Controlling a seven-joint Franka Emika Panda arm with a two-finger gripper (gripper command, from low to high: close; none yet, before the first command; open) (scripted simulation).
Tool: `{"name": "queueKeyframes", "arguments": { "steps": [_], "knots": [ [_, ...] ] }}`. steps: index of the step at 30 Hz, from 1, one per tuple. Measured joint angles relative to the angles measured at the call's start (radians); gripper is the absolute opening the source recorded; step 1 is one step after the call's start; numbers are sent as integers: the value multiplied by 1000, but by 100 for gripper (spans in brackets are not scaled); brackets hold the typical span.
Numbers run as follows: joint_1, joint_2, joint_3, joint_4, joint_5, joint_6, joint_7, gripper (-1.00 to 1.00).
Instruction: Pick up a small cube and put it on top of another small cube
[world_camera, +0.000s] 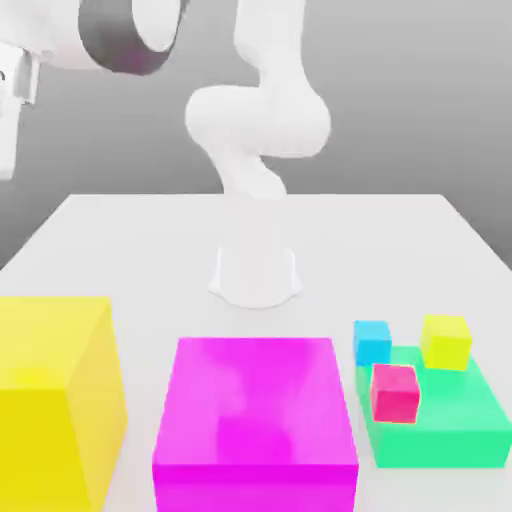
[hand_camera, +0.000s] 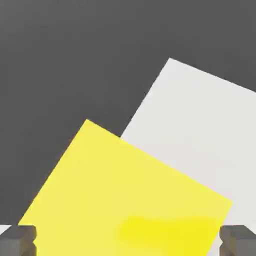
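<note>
Stacking not begun: hand (hand_camera: 128, 242) released, empty, above big yellow cube (hand_camera: 125, 195); small cyan cube (world_camera: 372, 341) well apart, unlifted.

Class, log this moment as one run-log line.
gripper: open, empty | below gripper: big yellow cube | small cyan cube: on green block | stacking: not started

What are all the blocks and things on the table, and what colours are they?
Big cube: one, yellow, the exterior view's left front.
Big cube: one, magenta, front middle.
Flat block: one, green, the exterior view's right front.
Small cyan cube: one, on the green block's far corner.
Small yellow cube: one, on the green block.
Small pink-red cube: one, on the green block.
Table: one, white.
Robot arm: one, white, base mid-table.
Pincer: one, grey fingers open, above the big yellow cube.
</note>
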Motion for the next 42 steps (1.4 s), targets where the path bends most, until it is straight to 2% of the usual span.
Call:
{"name": "queueKeyframes", "arguments": {
  "steps": [8,15,20,23,27,31,35,36,42],
  "knots": [
    [-112,158,-91,-95,43,101,155,0],
    [-157,254,-102,-164,32,172,362,0],
    [-167,312,-100,-212,93,222,461,0],
    [-148,319,-94,-235,55,237,551,0],
    [-163,387,-61,-225,159,290,494,0],
    [-224,471,28,-205,283,353,406,0],
    [-303,559,126,-190,359,420,344,0],
    [-320,577,144,-187,368,435,334,-100],
    [-329,585,154,-186,370,444,332,-100]
  ]
}}
